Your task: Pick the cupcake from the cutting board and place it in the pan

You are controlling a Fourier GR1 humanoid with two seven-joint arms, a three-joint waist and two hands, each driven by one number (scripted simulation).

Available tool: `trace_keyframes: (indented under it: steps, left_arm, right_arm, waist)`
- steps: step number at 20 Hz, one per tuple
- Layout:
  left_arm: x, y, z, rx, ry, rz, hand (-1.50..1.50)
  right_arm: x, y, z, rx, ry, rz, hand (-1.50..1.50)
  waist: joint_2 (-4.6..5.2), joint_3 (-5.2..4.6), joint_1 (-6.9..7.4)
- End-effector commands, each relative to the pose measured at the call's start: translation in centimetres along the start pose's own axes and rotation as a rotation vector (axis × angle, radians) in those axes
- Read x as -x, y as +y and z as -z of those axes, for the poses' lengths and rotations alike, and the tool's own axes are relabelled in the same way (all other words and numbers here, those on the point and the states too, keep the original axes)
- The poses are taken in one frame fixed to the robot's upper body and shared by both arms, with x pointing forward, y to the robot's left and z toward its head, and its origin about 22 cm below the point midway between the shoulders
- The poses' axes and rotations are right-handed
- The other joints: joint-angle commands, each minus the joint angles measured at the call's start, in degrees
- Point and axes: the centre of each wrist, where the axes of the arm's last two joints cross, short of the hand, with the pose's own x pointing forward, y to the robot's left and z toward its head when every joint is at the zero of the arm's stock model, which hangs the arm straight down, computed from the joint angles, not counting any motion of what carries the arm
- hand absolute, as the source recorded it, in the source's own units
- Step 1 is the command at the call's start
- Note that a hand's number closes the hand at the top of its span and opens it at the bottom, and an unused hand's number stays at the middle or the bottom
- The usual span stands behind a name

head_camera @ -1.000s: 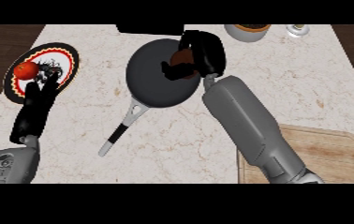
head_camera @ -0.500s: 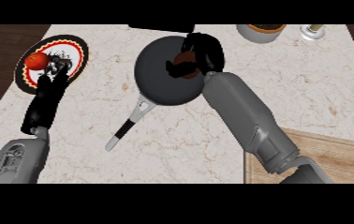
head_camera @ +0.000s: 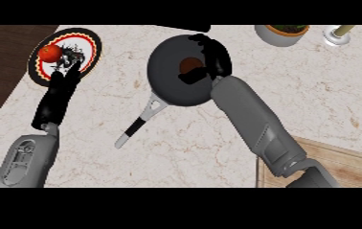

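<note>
Marble counter, cupcake in the pan.

At upper left a round patterned plate [head_camera: 41,72] is carrying a red tomato [head_camera: 50,53], the left hand [head_camera: 60,91] resting beside it, fingers straight. In the centre, the right hand [head_camera: 212,60] is curling round the brown cupcake [head_camera: 188,65] in the dark round pan [head_camera: 170,86]; releasing seems next. The wooden cutting board [head_camera: 339,158] is lying at lower right.

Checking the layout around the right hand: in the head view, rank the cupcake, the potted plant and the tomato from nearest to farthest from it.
From the right hand:
1. Cupcake, in the pan, right beside the hand.
2. Potted plant, upper right.
3. Tomato, on the plate, far left.
</note>
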Motion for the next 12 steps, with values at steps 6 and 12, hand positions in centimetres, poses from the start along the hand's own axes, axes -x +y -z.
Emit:
trace_keyframes:
  steps: [6, 12]
  left_arm:
    - [-1.0, -0.2, 0.7, -0.003, -0.016, 0.005, 0.0]
    - [0.0, -1.5, 0.4, 0.018, 0.006, 0.001, 0.0]
  right_arm:
    - [-0.1, -0.4, 0.3, 0.093, -0.069, 0.165, -1.5]
    - [-0.5, -0.8, 0.5, 0.235, -0.098, 0.265, -1.5]
  waist:
    - [0.56, 0.09, 0.66]
    - [-0.21, 0.03, 0.07]
